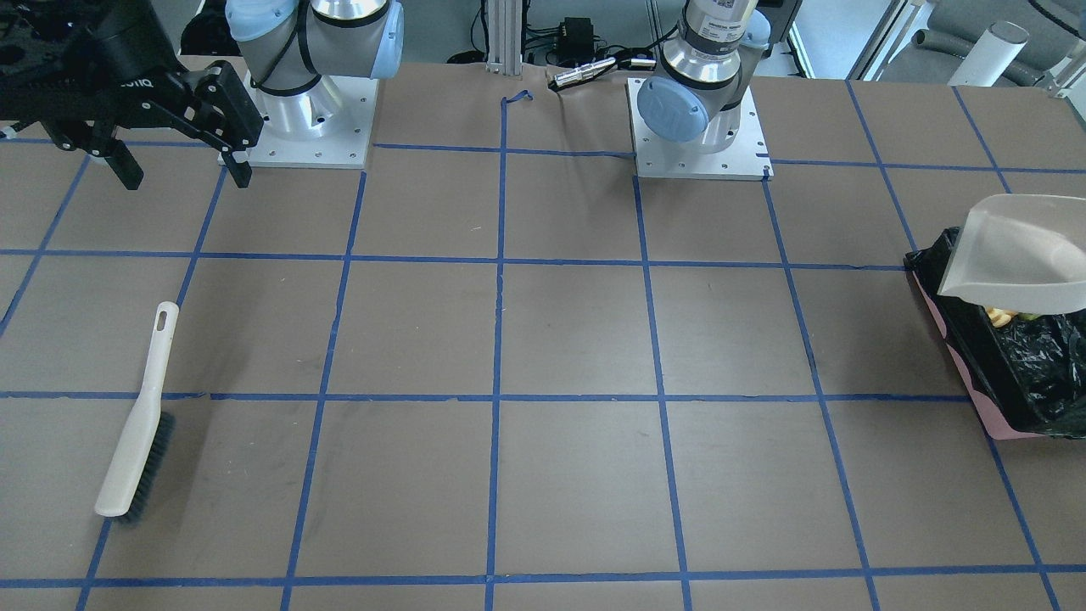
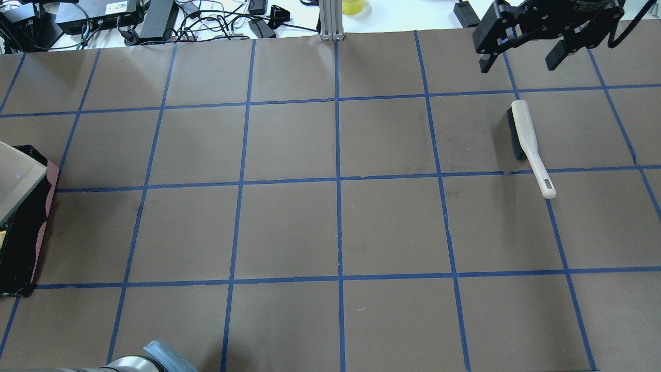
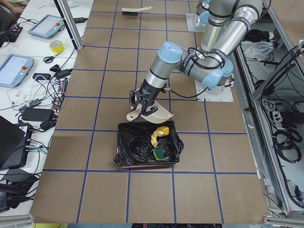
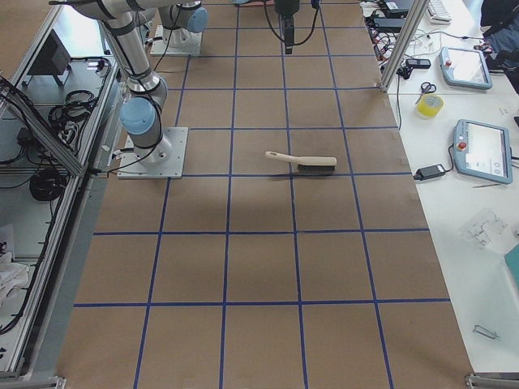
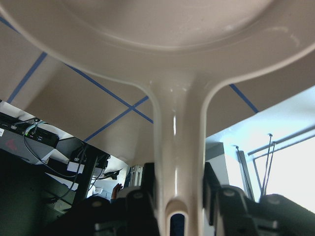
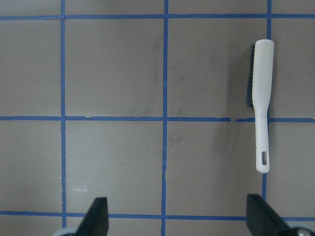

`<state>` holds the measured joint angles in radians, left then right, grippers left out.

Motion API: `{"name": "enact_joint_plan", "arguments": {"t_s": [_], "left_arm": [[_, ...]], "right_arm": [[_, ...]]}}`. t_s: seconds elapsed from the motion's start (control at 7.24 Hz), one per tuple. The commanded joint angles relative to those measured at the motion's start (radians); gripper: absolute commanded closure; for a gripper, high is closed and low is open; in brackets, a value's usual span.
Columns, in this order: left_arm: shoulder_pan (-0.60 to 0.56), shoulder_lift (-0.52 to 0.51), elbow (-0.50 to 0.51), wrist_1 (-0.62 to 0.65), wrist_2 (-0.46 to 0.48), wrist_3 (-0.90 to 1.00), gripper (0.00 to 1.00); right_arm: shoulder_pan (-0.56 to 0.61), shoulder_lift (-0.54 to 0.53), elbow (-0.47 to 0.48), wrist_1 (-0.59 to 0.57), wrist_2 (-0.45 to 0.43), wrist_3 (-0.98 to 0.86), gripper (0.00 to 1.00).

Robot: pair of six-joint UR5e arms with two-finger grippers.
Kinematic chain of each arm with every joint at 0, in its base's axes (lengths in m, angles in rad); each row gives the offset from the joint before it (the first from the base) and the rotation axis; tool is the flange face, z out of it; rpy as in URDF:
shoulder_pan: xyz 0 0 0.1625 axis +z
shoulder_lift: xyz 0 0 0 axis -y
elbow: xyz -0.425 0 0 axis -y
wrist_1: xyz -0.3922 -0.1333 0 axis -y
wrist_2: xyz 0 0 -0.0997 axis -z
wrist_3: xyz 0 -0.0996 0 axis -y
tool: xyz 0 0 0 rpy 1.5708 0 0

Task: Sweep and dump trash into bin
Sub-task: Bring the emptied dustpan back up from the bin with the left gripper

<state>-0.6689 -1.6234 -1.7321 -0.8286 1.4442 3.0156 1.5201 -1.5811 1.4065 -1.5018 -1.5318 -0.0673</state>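
The left gripper has its jaws clamped on the handle of the beige dustpan, which is tilted over the rim of the bin. In the black-lined bin lies the trash: sponge piece, cream slice, yellow lump. The right gripper hangs above the table, jaws apart and empty, near the flat-lying brush

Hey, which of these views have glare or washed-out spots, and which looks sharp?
Left wrist view: the beige plastic dustpan fills the frame, glare streaks its handle, the bright background is washed out. Front-facing view: the pink, black-bag-lined bin shows glints. Right wrist view: evenly lit, the beige dark-bristled brush sharp.
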Motion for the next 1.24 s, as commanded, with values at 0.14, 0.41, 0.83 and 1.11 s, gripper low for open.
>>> {"name": "enact_joint_plan", "arguments": {"t_s": [0.14, 0.41, 0.83, 1.11], "left_arm": [[-0.104, -0.009, -0.001, -0.133, -0.024, -0.073, 1.0], [-0.171, 0.018, 0.009, -0.203, -0.028, -0.128, 1.0], [-0.288, -0.013, -0.012, -0.265, -0.034, -0.483, 0.98], [-0.327, -0.042, -0.04, -0.277, -0.031, -0.621, 0.97]], "right_arm": [[0.0, 0.0, 0.0, 0.0, 0.001, 0.0, 0.0], [0.002, 0.001, 0.002, -0.001, -0.001, 0.0, 0.0], [0.0, 0.001, 0.0, -0.002, 0.001, 0.0, 0.0], [0.0, 0.001, 0.0, -0.002, 0.001, 0.0, 0.0]]}}
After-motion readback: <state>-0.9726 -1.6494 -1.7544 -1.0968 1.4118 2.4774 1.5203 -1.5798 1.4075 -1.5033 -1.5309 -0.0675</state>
